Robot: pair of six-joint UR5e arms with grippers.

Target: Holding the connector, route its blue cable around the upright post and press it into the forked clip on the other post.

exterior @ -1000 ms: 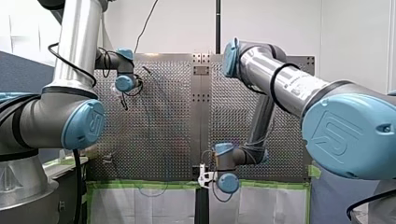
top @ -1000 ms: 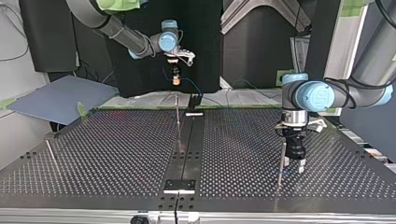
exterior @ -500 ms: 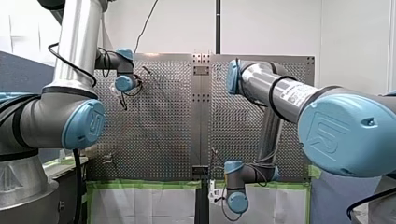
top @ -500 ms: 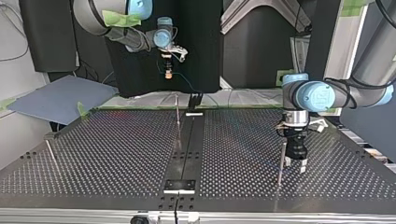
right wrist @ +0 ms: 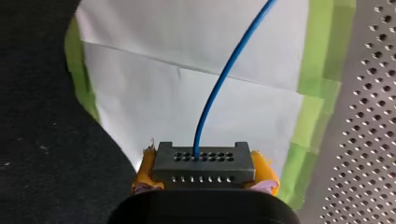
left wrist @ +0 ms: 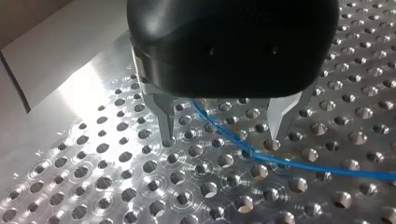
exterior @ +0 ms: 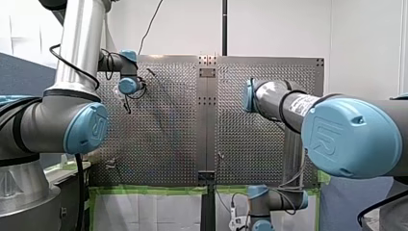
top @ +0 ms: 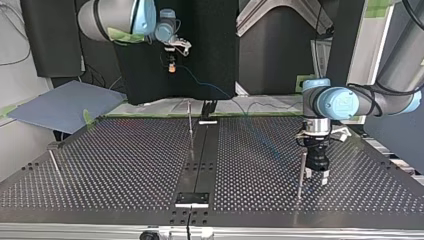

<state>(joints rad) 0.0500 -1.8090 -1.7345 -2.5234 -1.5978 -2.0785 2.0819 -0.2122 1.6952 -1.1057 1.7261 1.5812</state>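
Right wrist view: your right gripper (right wrist: 204, 169) has its yellow pads clamped on the connector (right wrist: 204, 161), held off beyond the table (top: 125, 165).
And your left gripper (left wrist: 223, 135)?
Fingers apart, the blue cable (left wrist: 280, 161) passing between them. Pull too hard and it may slip free, missing the post (top: 301, 172).

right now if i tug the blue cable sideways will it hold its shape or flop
Probably floppy: the cable leaves the connector in a soft curve. Likely light, since it is so thin. It lies loose on the table inside the open left pincer, so a tug may slide it rather than bend it in place.
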